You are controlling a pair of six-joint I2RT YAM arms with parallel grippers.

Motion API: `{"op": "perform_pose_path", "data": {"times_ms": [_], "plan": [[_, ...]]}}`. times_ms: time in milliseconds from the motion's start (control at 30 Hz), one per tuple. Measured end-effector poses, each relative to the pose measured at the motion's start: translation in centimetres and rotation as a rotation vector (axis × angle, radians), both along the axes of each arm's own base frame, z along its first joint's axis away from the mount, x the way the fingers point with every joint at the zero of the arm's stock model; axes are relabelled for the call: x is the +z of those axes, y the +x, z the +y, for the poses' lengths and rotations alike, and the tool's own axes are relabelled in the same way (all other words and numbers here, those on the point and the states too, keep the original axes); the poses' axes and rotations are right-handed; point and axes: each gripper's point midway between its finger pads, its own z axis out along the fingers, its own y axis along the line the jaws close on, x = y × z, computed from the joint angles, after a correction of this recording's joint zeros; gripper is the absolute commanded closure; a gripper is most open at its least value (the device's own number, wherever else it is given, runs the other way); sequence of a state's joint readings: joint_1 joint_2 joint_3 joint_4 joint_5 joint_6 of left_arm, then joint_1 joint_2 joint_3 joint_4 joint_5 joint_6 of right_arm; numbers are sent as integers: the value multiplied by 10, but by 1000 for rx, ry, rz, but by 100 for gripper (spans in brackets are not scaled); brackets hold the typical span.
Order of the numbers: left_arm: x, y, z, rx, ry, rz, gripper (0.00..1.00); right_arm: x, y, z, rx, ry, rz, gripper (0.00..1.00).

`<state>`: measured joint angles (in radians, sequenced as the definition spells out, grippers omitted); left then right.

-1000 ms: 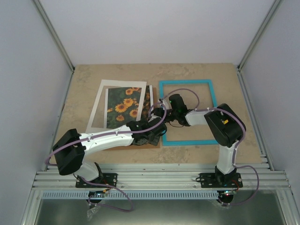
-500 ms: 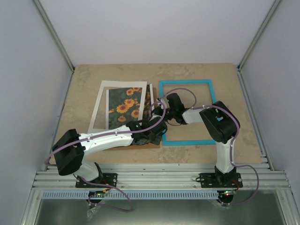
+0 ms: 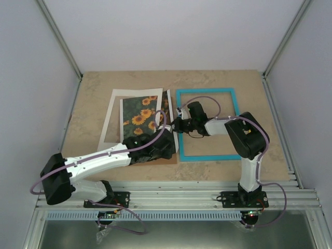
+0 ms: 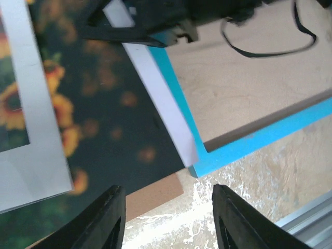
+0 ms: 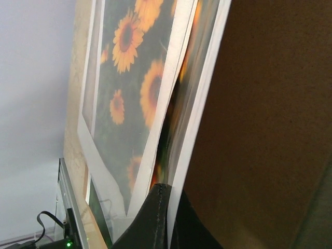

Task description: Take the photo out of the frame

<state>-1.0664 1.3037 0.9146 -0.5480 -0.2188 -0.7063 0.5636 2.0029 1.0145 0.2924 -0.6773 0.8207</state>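
Right wrist only: pinched photo (image 5: 203,93) edge

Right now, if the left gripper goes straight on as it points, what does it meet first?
The left gripper would likely meet the bare corner of the brown backing board first, between its open jaws, beside the frame. Depth is unclear; the tabletop is possible.

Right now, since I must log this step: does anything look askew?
Yes. The mat lies offset on the photo, and the photo's right edge rides over the frame's left border, where the right gripper pinches it.
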Motion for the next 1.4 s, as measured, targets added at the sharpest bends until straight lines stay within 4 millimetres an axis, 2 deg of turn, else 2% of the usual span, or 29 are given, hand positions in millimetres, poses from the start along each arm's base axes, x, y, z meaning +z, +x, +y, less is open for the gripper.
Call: {"op": "perform_pose_path", "data": {"times_ms": [133, 300, 467, 567, 700, 800, 900, 1100, 1233, 1400], "plan": [[7, 8, 18, 52, -31, -14, 41, 16, -1, -8, 11, -15, -33, 99], [17, 23, 53, 147, -80, -36, 31, 37, -2, -24, 18, -33, -81, 99], [32, 33, 81, 231, -135, -74, 22, 38, -7, -49, 10, -79, -74, 100], [34, 36, 94, 264, -153, -80, 15, 39, -12, -62, 8, -109, -67, 99], [35, 41, 106, 297, -156, -81, 5, 55, -21, -81, -5, -155, -95, 100], [36, 43, 114, 309, -149, -83, 2, 74, -24, -93, -14, -181, -139, 100], [39, 44, 120, 316, -129, -84, 0, 81, -28, -107, -26, -222, -157, 99], [71, 56, 130, 332, -114, -154, 0, 91, -42, -133, -60, -321, -165, 99], [95, 67, 141, 366, -86, -236, 0, 120, -49, -145, -86, -351, -220, 99], [108, 76, 156, 398, -71, -302, 0, 162, -50, -147, -97, -333, -302, 99]]}}
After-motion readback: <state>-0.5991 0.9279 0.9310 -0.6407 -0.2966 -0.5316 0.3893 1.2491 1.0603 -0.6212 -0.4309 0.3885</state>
